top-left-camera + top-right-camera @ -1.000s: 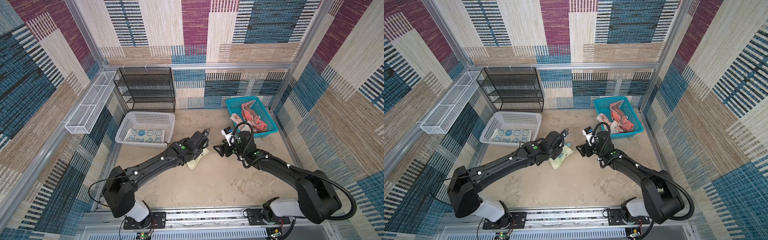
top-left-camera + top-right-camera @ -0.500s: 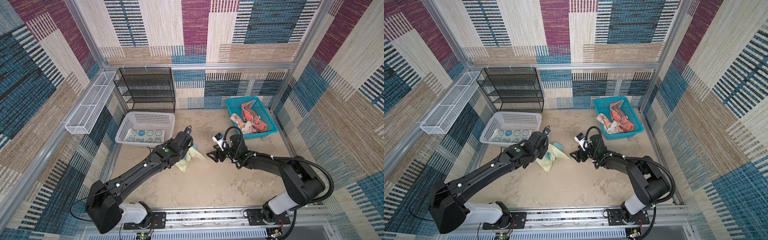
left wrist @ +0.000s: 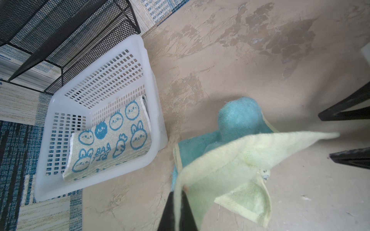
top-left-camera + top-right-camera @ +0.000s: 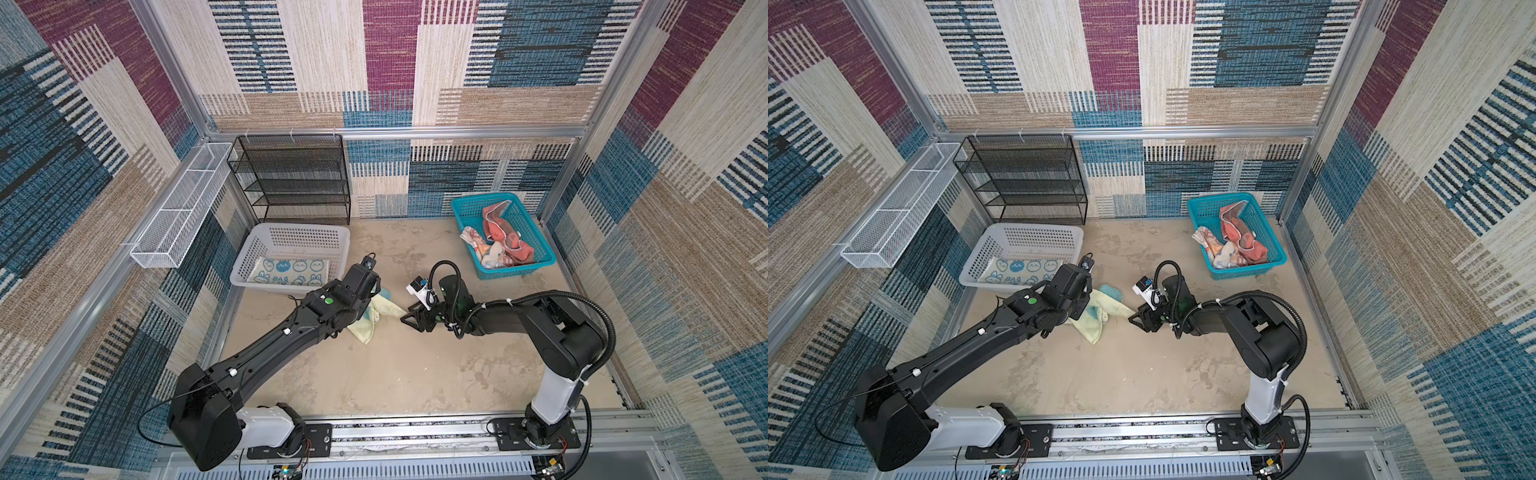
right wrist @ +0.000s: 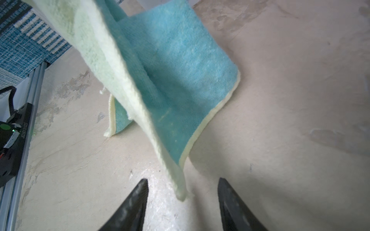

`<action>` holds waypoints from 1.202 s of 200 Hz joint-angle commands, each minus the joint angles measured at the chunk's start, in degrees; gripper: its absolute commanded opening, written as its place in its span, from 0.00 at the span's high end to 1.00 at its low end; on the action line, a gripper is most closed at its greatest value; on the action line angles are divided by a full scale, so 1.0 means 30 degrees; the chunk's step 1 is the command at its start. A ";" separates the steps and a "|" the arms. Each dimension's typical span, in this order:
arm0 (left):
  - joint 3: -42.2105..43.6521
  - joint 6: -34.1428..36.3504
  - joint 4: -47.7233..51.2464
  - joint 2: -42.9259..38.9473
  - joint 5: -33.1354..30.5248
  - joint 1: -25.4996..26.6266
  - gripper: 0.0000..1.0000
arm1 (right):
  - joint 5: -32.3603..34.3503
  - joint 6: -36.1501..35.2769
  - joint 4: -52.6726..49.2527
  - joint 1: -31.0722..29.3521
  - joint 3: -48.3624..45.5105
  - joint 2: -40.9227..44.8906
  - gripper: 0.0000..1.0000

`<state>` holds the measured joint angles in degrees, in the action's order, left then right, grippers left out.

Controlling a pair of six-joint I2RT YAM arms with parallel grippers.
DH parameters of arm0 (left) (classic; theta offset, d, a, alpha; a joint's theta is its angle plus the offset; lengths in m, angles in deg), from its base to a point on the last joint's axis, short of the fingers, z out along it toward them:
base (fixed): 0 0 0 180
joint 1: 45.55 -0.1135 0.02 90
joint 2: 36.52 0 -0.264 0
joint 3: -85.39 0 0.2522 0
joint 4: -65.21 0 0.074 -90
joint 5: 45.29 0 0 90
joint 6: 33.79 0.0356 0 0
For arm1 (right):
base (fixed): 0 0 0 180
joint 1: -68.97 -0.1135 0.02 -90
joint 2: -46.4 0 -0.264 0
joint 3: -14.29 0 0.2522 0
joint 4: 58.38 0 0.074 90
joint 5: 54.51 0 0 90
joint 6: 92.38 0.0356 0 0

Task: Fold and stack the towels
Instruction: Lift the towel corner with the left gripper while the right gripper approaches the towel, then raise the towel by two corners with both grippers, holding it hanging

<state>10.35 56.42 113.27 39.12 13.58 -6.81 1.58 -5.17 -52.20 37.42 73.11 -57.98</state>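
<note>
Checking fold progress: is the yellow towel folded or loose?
Loose, not folded: the yellow towel hangs crumpled from the shut left gripper, with one corner inside the open right gripper.

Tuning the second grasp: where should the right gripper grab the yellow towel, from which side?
Take the pointed corner of the yellow towel; it hangs edge-on between the open jaws of the right gripper. Approach from the right arm's side, jaws across the thin hem. The left gripper pinches the far end.
</note>
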 commanded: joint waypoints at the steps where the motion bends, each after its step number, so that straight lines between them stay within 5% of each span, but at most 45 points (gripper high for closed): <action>1: 0.0006 -0.0335 0.0006 -0.0110 0.0022 -0.0140 1.00 | -0.0713 0.0400 0.1272 -0.0128 0.0272 -0.0339 0.48; 20: 0.0065 -0.0339 -0.0031 -0.0110 0.0123 -0.0228 1.00 | -0.1126 0.0560 0.1521 -0.0169 0.0540 -0.0648 0.58; 59: 0.0152 -0.0465 -0.0160 0.0001 0.0374 -0.0418 1.00 | -0.2397 0.0692 0.1876 -0.0177 0.0959 -0.0848 1.00; 95: -0.0146 -0.0807 -0.0068 0.0160 0.0729 -0.0643 1.00 | -0.1310 0.0912 0.1248 -0.0148 0.1059 0.0099 1.00; 160: -0.4364 -0.0882 0.0325 0.1018 0.2200 -0.1100 1.00 | 0.7530 0.0935 -0.3608 0.1308 0.3790 0.5113 1.00; 191: -0.7963 -0.0441 0.0739 0.2062 0.2445 -0.1174 1.00 | 0.8570 0.0680 -0.5340 0.3060 0.5845 0.7387 1.00; 240: -1.1135 0.0222 0.0917 0.1777 0.4648 -0.1172 1.00 | 0.9682 -0.1018 -0.7916 0.3106 0.8507 0.9023 1.00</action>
<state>-20.62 55.37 114.34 45.65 24.70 -10.15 26.58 -5.71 -70.38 46.55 96.15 -33.17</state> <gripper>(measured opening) 0.071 0.063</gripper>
